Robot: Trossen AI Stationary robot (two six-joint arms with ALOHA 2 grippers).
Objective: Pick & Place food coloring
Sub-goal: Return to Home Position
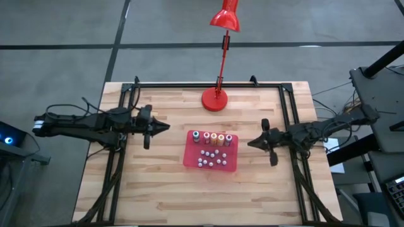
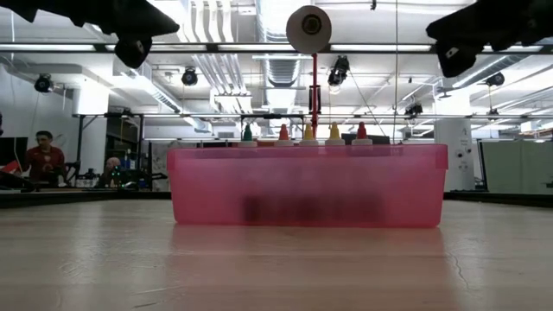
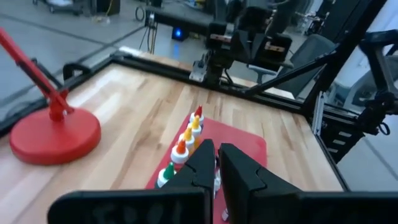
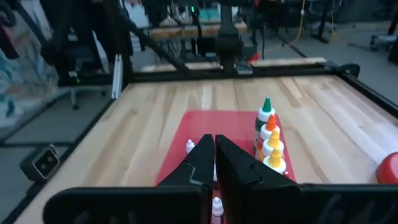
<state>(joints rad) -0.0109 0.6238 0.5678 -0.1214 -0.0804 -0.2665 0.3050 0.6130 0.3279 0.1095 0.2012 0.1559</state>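
Red tray (image 1: 190,157); pale bottles (image 1: 213,137) capped green, orange, yellow, red.

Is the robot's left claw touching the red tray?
Apart. The high view shows the left gripper over the wooden table, with a clear strip of wood between it and the red tray. The low view shows it hanging high above the table.

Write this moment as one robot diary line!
food coloring bottles: five upright in a row in red tray | left jaws: shut, empty, left of tray | right jaws: shut, empty, right of tray
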